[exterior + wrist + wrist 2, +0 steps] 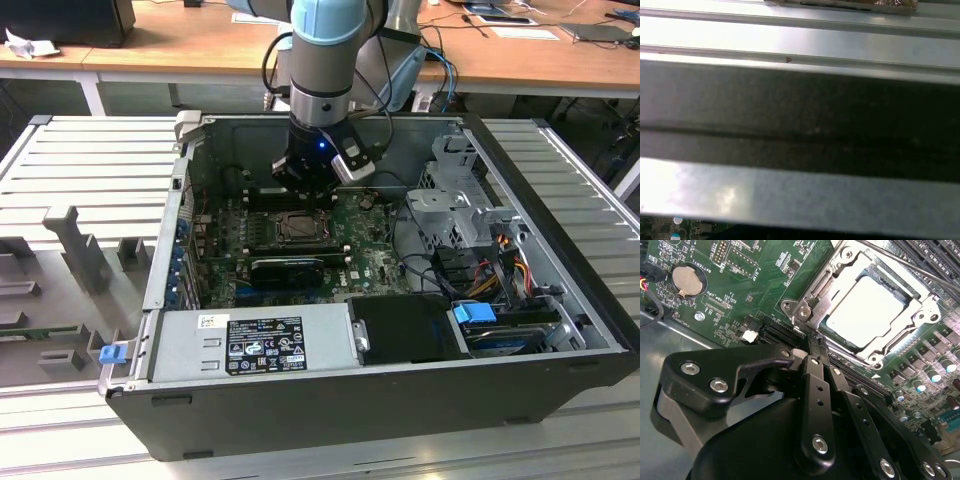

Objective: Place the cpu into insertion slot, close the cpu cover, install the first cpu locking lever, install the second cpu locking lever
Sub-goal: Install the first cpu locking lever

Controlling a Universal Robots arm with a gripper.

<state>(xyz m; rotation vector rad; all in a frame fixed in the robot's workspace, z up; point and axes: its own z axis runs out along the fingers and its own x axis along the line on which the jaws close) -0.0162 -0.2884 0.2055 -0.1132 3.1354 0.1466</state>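
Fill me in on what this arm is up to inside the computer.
A robot arm has reached down into an open computer case, with its tool shut and empty right beside the processor socket on the green board. The chip already sits in the socket and the metal cover frame lies closed over it. A thin locking lever runs along one side of the socket; whether it is latched cannot be told.

Exterior view looks down into the open case (560,390); second wrist view hugs its motherboard (765,285).
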